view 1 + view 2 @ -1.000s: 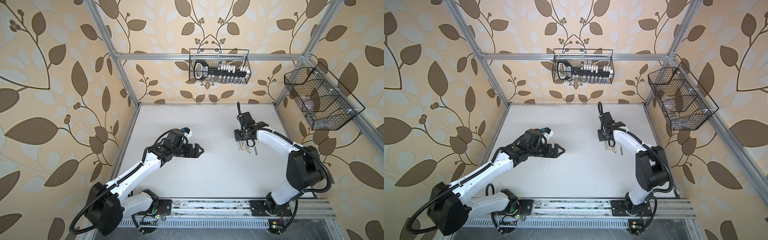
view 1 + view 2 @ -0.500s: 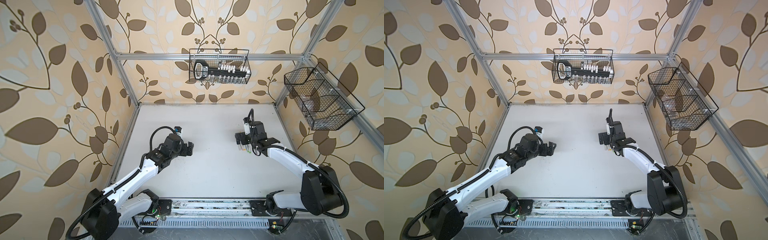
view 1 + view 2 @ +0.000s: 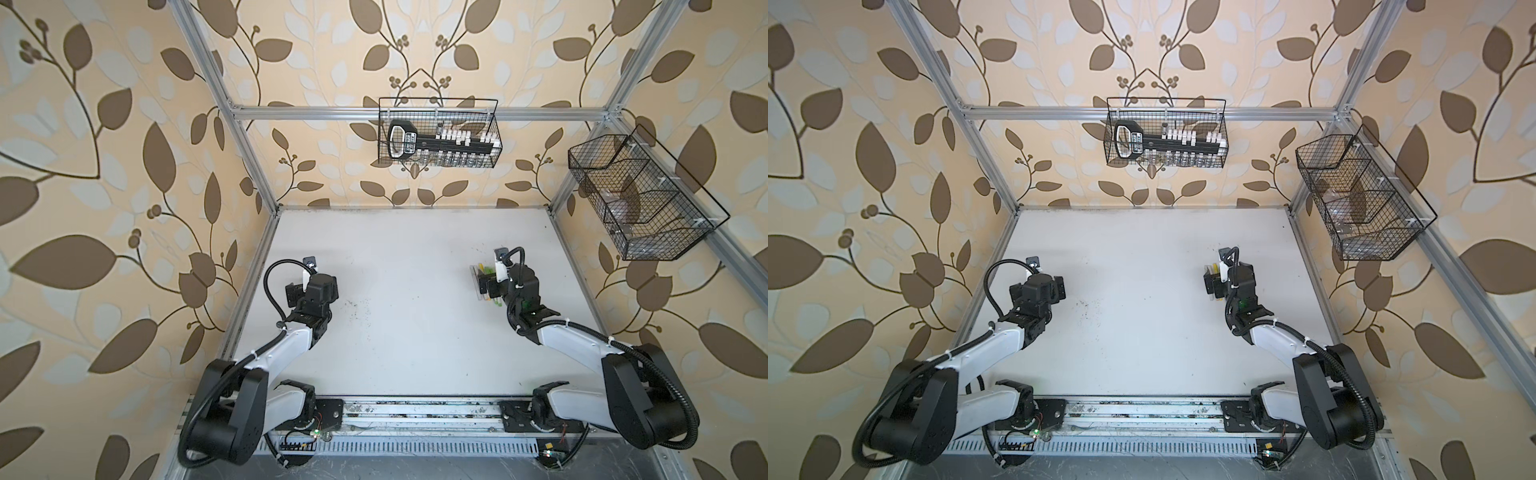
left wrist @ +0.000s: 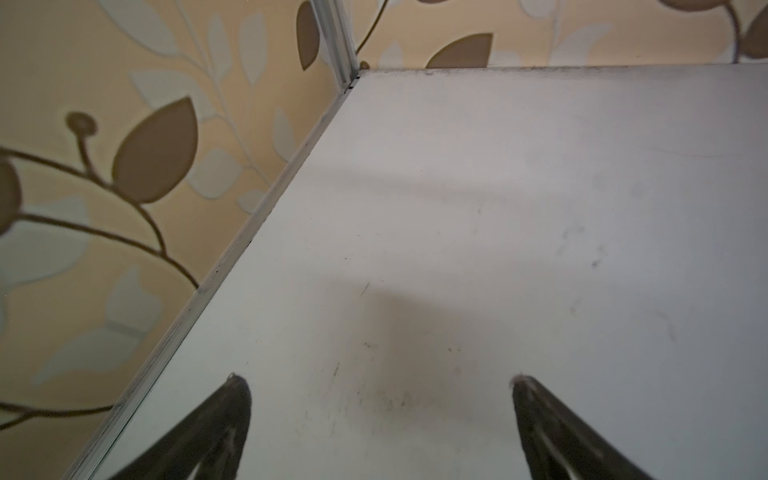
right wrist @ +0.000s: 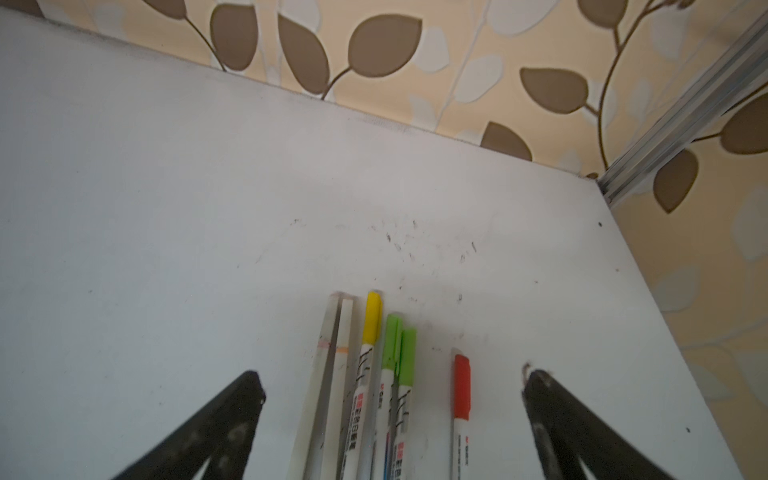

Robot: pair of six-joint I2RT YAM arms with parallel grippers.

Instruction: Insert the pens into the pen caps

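While both pairs of jaws gape empty, slim white-barrelled pens [image 5: 386, 395] lie parallel.

Leaf-print walls [image 3: 104, 208] enclose a scuffed white table [image 3: 415, 257].

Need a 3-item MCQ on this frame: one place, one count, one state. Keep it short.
1. The pens lie on the table: A) in its left half B) at the right gripper C) against the back wall
2. Number of green caps in the right wrist view: A) one B) two C) four
3. The left gripper is: A) open and empty B) shut on a pen C) shut on a cap

Answers:
1 B: the right wrist view shows them lying between that gripper's open jaws.
2 B: two green caps sit side by side.
3 A: its jaws stand wide apart over bare table.
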